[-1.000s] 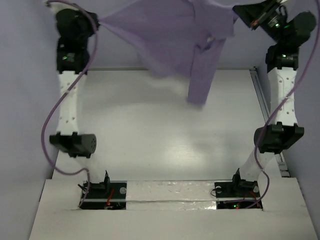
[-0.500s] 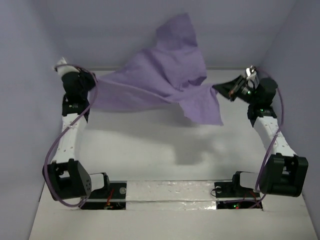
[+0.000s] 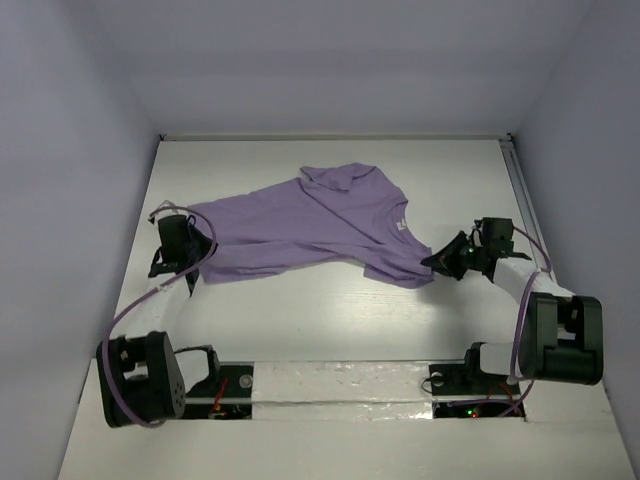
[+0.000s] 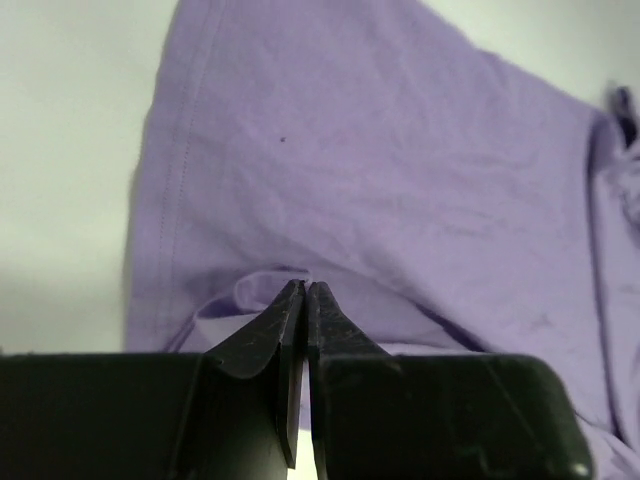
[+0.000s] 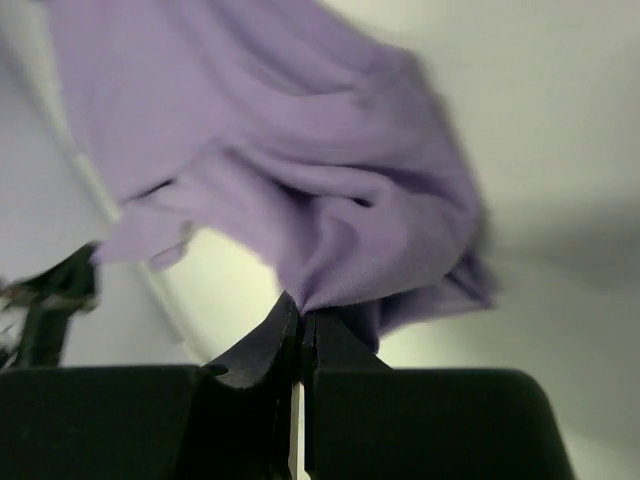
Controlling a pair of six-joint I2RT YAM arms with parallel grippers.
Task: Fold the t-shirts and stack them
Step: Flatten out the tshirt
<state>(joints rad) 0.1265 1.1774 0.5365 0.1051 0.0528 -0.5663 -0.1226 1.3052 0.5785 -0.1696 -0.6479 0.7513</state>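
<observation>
**Soft cloth, hard plastic, smooth desk**

The t-shirt [image 3: 300, 225] is thin, soft lavender cloth with a matt surface. The left wrist view shows fine stitched hems, and the fabric creases loosely where it bunches. The left hand [image 4: 303, 290] and right hand [image 5: 298, 310] have black fingers of matt plastic, with a faint sheen along their edges. The desk [image 3: 330, 320] is white and smooth, with a low satin gloss that carries soft shadows. Along its near edge a strip of tape [image 3: 340, 385] looks glossy and wrinkled. The arm links [image 3: 515, 275] are white matt plastic, and their joint housings are black. The cables [image 3: 518, 335] have a smooth purple sheath. The walls [image 3: 60, 200] are plain and matt.
</observation>
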